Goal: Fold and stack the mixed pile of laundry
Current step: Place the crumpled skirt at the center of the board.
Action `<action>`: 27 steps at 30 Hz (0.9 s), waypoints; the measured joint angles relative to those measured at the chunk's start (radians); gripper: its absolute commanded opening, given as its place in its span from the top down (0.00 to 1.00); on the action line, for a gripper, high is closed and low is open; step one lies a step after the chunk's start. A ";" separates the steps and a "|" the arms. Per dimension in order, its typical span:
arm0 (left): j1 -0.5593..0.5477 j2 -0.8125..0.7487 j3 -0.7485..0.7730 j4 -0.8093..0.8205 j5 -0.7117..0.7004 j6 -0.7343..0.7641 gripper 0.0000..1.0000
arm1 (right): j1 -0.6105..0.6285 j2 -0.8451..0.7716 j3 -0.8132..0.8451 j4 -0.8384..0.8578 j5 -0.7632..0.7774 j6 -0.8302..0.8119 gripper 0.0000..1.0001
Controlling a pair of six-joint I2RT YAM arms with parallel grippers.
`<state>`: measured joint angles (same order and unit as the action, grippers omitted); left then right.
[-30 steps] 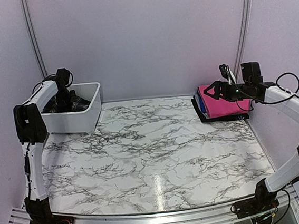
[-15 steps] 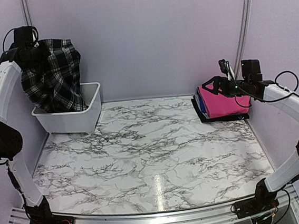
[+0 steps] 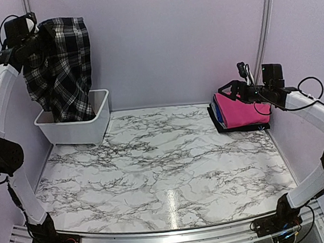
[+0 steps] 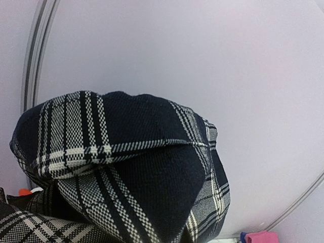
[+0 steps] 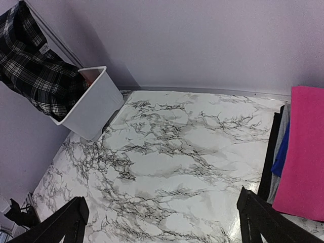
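My left gripper (image 3: 38, 31) is raised high at the back left. It is shut on the top of the black-and-white plaid shirt (image 3: 62, 68), which hangs down with its lower end in the white bin (image 3: 88, 131). In the left wrist view the plaid shirt (image 4: 126, 167) covers my fingers. A small orange patch (image 4: 24, 191) shows under it; I cannot tell whether it is the orange t-shirt. My right gripper (image 3: 231, 92) is open and empty, hovering at the left edge of the folded pink garment (image 3: 238, 113). Its fingertips (image 5: 71, 223) show wide apart over the table.
The pink garment (image 5: 304, 152) tops a stack with blue and grey cloth on a folded black garment at the back right. The white bin (image 5: 96, 106) stands at the back left against the wall. The marble table (image 3: 166, 161) lies between them.
My left arm has lifted the plaid shirt partly out of the bin, from down inside it to high above it. The right gripper has barely moved.
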<state>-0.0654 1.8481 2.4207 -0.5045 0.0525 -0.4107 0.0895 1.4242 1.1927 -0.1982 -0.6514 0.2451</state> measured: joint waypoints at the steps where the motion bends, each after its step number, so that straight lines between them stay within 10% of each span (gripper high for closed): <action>1: -0.002 -0.001 0.010 0.015 0.000 -0.003 1.00 | 0.000 0.001 0.000 0.004 -0.002 0.003 0.02; 15: -0.040 0.014 0.066 0.391 0.069 -0.198 1.00 | 0.000 0.019 0.002 0.043 -0.021 0.025 0.01; 27: -0.393 0.077 0.067 0.453 0.159 -0.178 1.00 | 0.000 0.048 0.002 0.095 -0.040 0.077 0.01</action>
<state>-0.4580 1.9247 2.4878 -0.0517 0.2111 -0.5884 0.0898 1.4723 1.1942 -0.1036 -0.6914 0.3222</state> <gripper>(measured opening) 0.025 0.985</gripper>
